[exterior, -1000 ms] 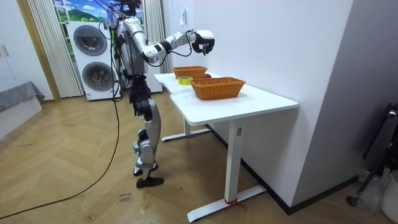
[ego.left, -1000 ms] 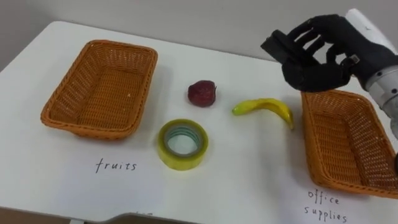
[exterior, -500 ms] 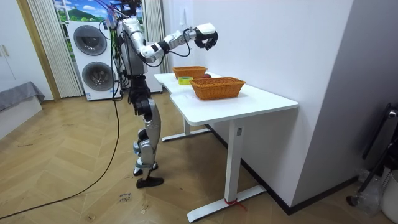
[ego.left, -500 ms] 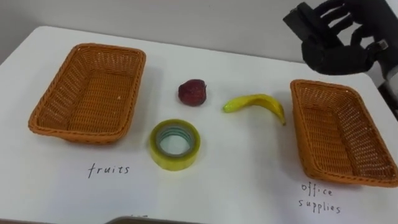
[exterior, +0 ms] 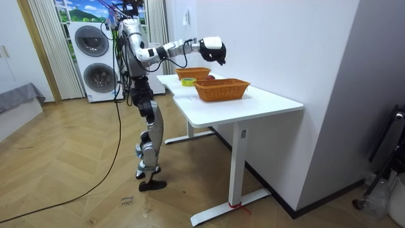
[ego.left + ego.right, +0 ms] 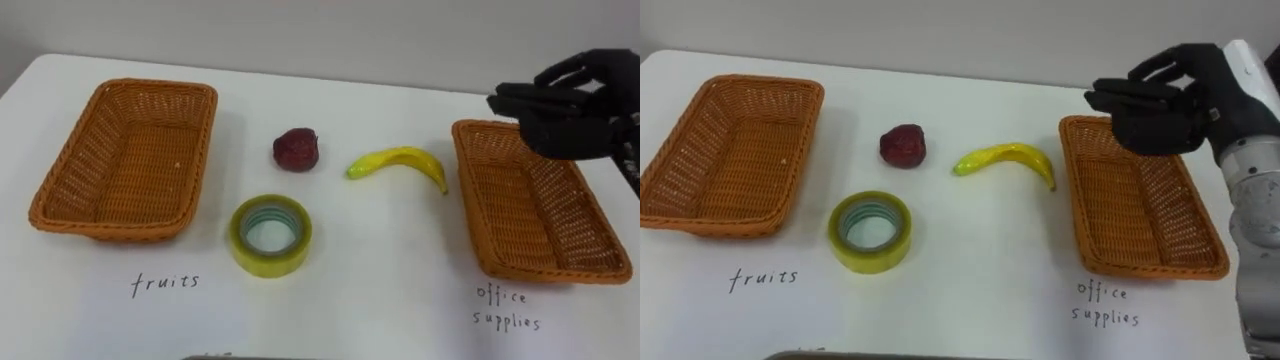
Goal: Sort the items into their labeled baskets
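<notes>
the banana [image 6: 400, 165] lies on the white table [image 6: 380, 300] just beside the left rim of the office-supplies basket [image 6: 545, 272], its yellow tip nearly at the wicker. a dark red fruit [image 6: 296, 148] sits a little to its left, and a roll of yellow tape [image 6: 271, 233] stands flat nearer the robot, between the two baskets. the fruit basket [image 6: 110, 226] is at the far left; going by the handwritten labels in front of them, each basket is marked for its kind, and both are empty, so nothing has been sorted yet. the right hand [image 6: 575, 110] hovers above the far end of the office-supplies basket, fingers nearly closed and pointing left, with nothing in it. in the room view the robot stands at the table's end with that arm [image 5: 214, 50] stretched out over the top. this looks like the approach to a first pick, probably the banana as the nearest thing. the next move calls for lowering the hand left of the basket rim without snagging the wicker, closing round the banana's middle, then carrying it across the tape and red fruit to the far basket.
</notes>
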